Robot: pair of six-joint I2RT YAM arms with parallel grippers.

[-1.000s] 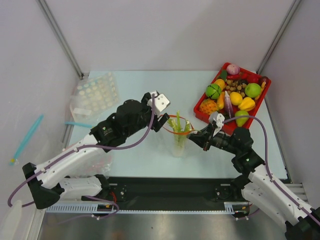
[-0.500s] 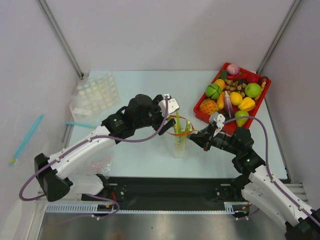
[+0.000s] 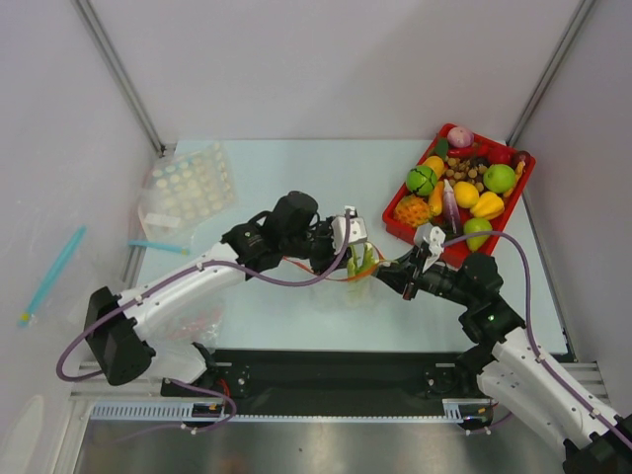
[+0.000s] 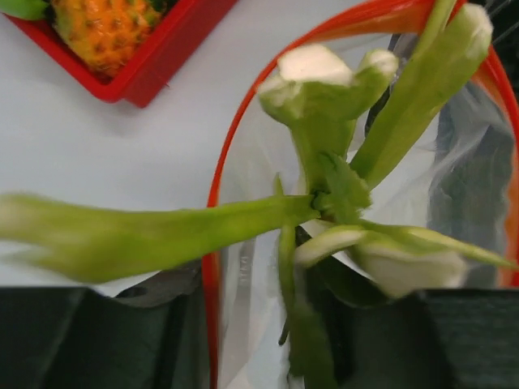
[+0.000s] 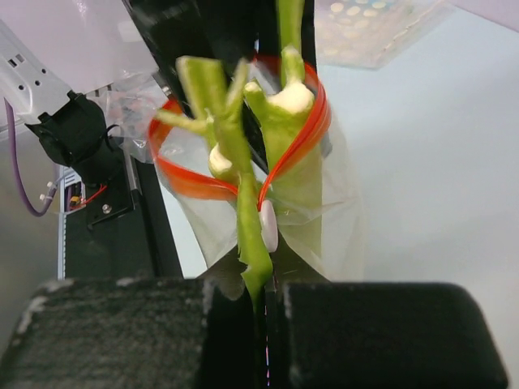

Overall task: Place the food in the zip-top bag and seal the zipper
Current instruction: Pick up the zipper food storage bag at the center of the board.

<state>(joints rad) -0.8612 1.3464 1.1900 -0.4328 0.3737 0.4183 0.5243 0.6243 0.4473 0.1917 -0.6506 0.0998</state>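
Note:
The zip-top bag [image 5: 324,227] stands at mid-table, its mouth held wide as a ring by the red-orange zipper [image 4: 231,138]. A leek [image 4: 332,174] stands in it, green leaves fanning out above the rim [image 3: 363,259]. My left gripper [image 3: 355,253] is down over the mouth; in the left wrist view its fingers [image 4: 81,340] stand apart, with a leaf and the bag's rim between them. My right gripper [image 5: 268,292] is shut on the bag's rim beside the white slider, a leaf tip caught there too. A green pear [image 3: 476,233] and a purple eggplant [image 3: 451,205] lie in the red tray [image 3: 403,229].
The red tray at the back right holds several other toy fruits, among them a pineapple [image 4: 105,28]. A clear blister tray [image 3: 188,183] and a blue-stripped bag [image 3: 153,245] lie at the back left. A crumpled clear bag [image 3: 197,321] lies under my left arm.
My left arm has swung right and down onto the bag's mouth, its jaws narrowing around the leek's leaves. The bag has stayed at about the same height. The right arm has kept its grip.

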